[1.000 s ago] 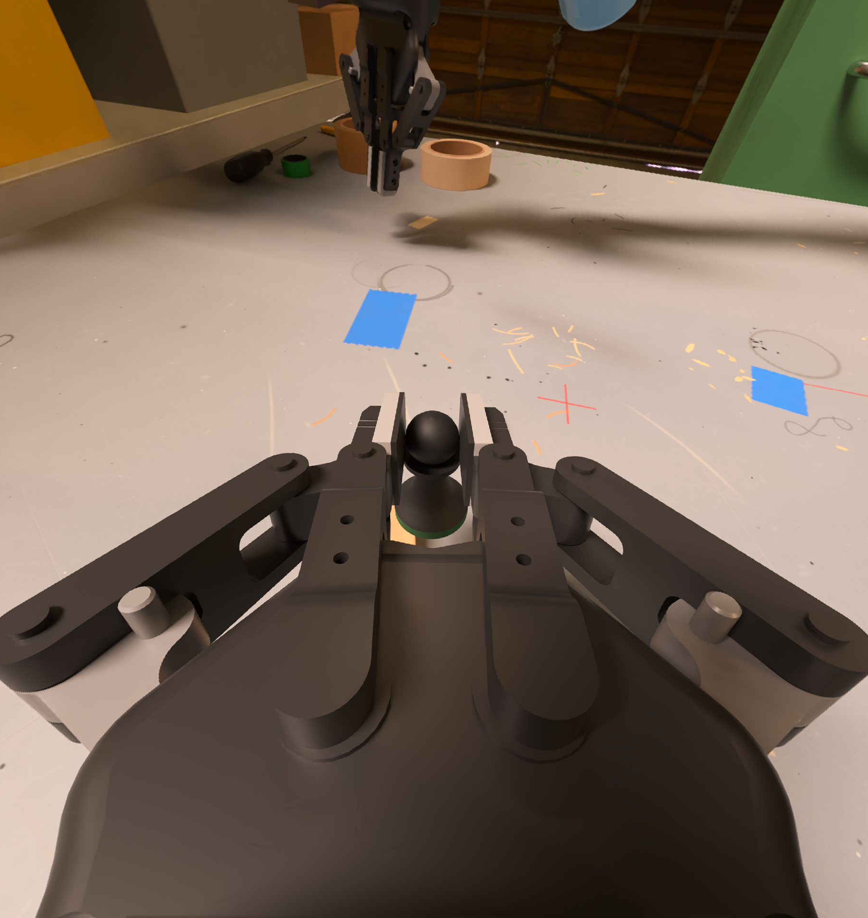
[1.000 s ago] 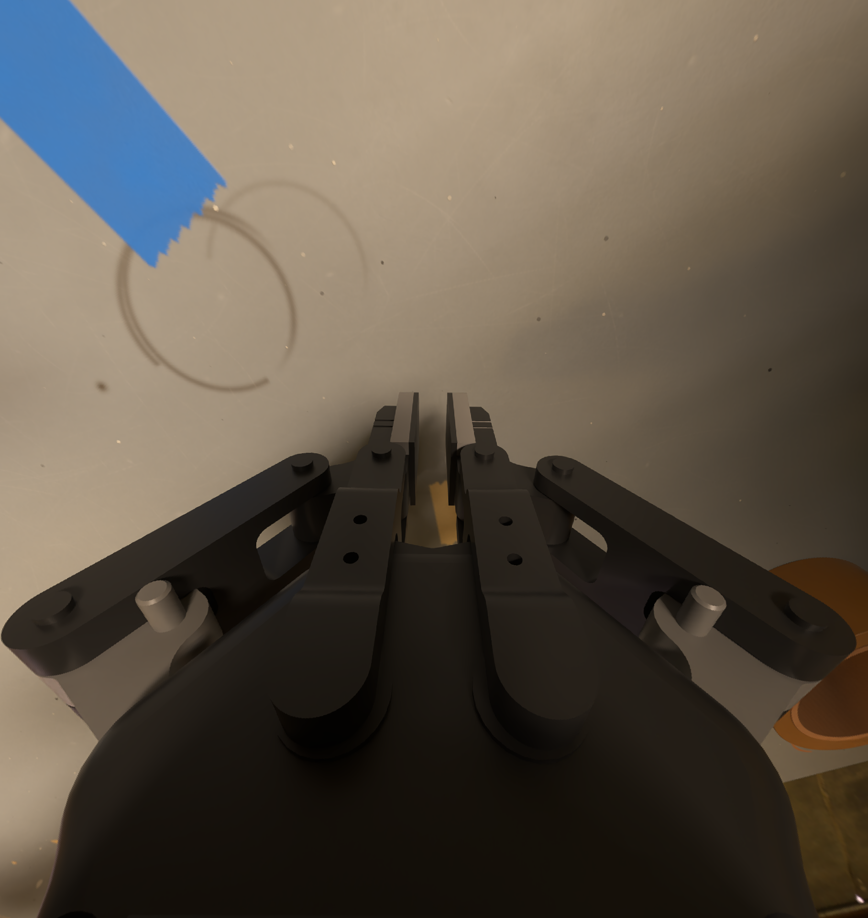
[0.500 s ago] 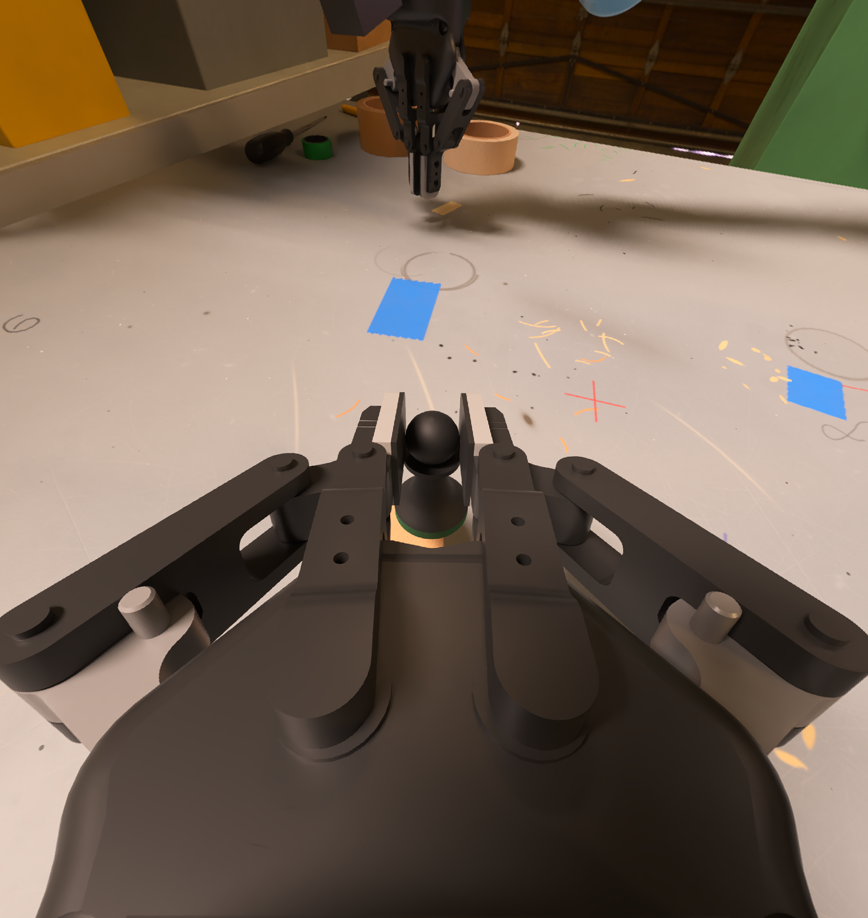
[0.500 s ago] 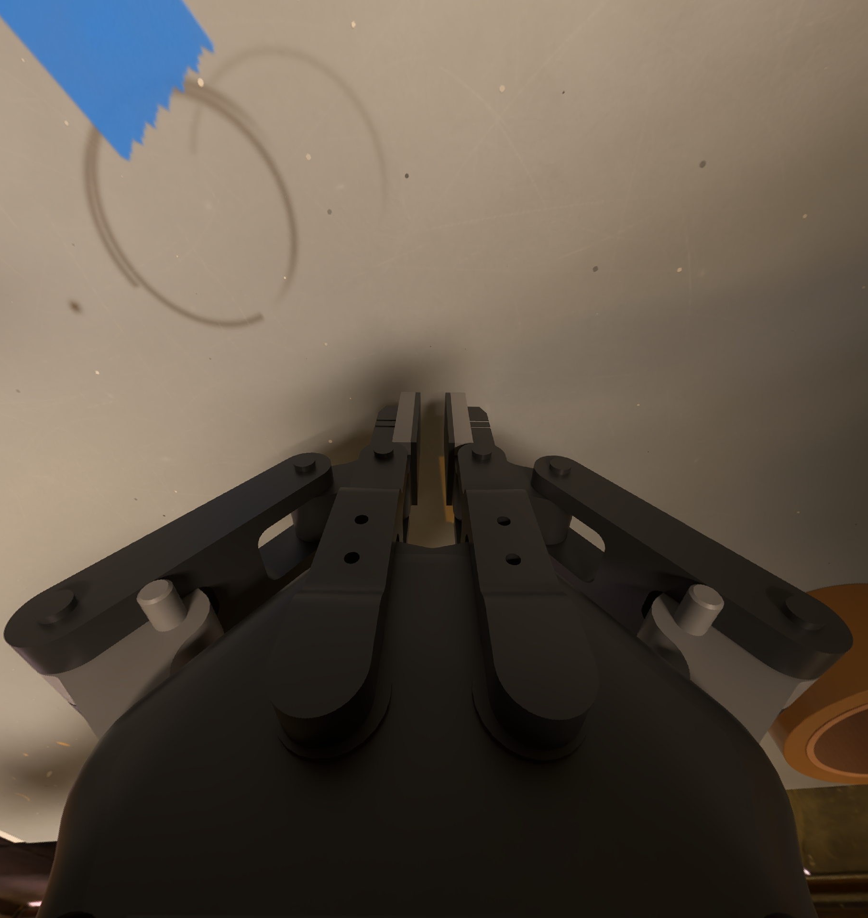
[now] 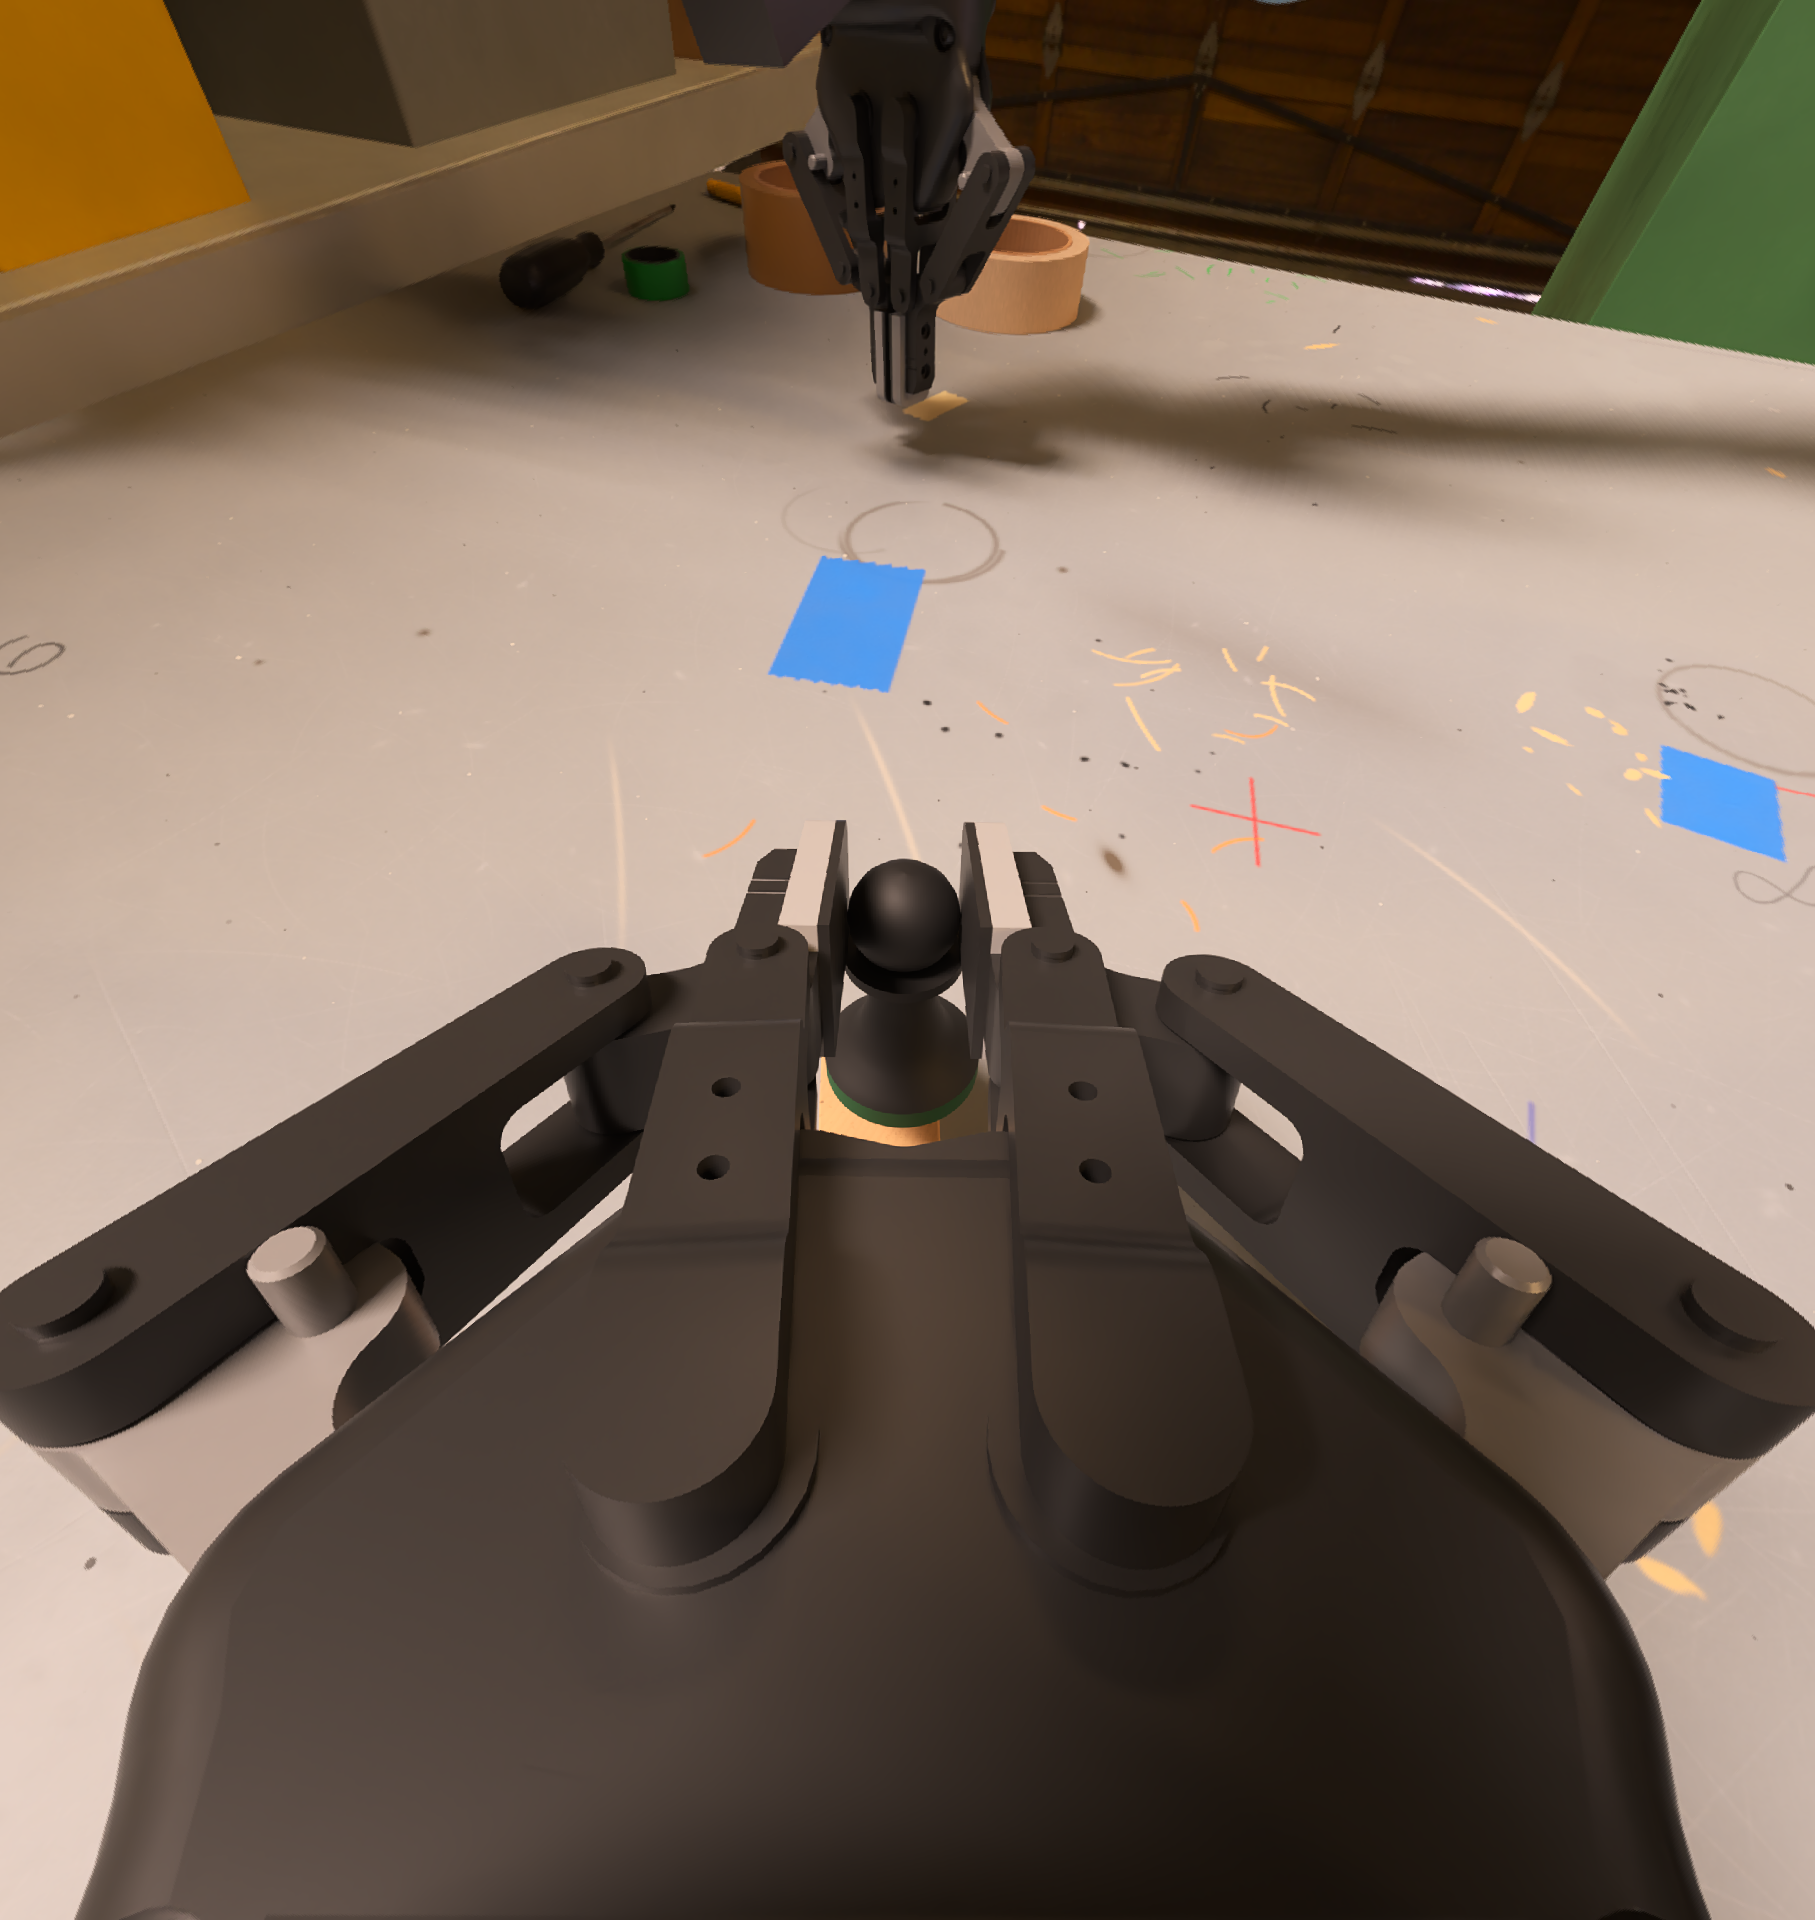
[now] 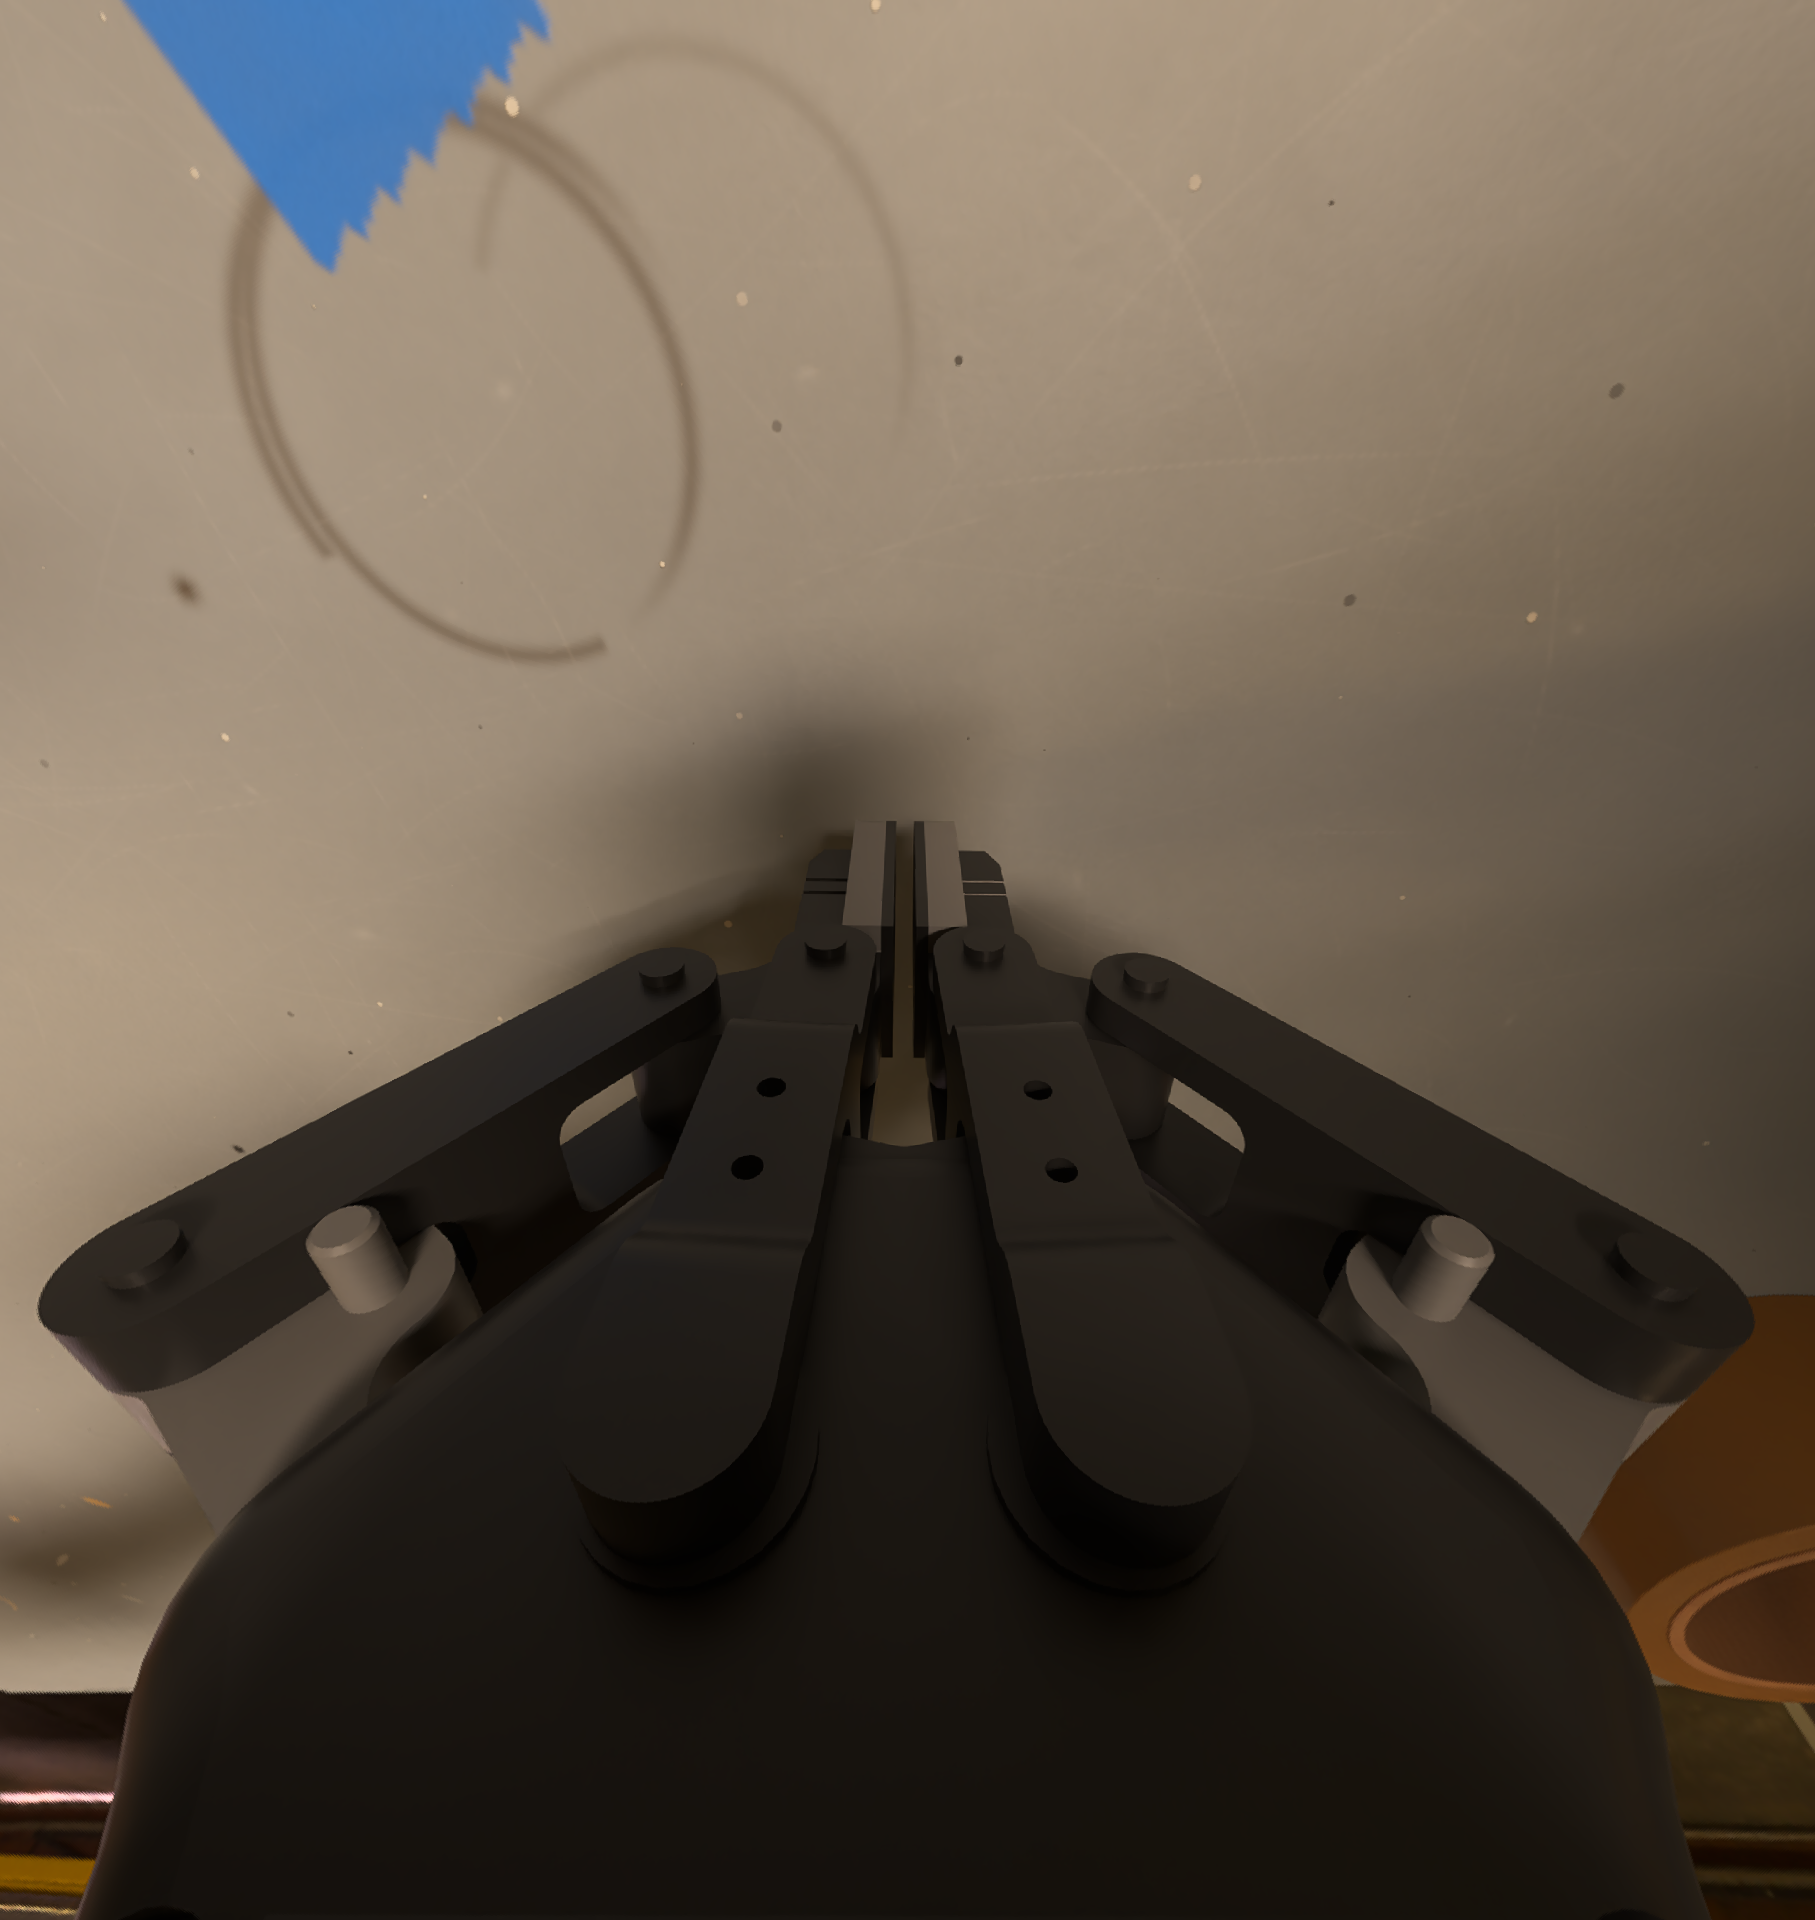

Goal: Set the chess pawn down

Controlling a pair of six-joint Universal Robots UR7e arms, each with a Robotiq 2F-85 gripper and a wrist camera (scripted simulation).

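My left gripper [image 5: 901, 847] is shut on the round head of a black chess pawn [image 5: 901, 920]. The pawn's green-rimmed base points back toward the wrist. It is held over the grey table [image 5: 363, 831]. My right gripper [image 6: 905, 831] points down with its tips at the table. Its pads almost meet, with a thin tan sliver [image 6: 905, 997] between them. In the left wrist view the right gripper [image 5: 898, 390] stands at the far middle, with a small tan chip [image 5: 939, 405] at its fingertips.
Two tape rolls [image 5: 1028, 275] [image 5: 778, 239], a screwdriver [image 5: 560, 265] and a small green roll [image 5: 656, 272] lie at the far edge. A roll [image 6: 1765, 1538] sits beside the right gripper. Blue tape patches [image 5: 849, 623] [image 5: 1722, 802] mark the table. A shelf ledge [image 5: 259, 208] is on the left and a green cabinet [image 5: 1734, 177] on the right.
The left gripper has moved forward over the table with the pawn still held. The right gripper has come down to the table by the tan chip and closed its fingers further.
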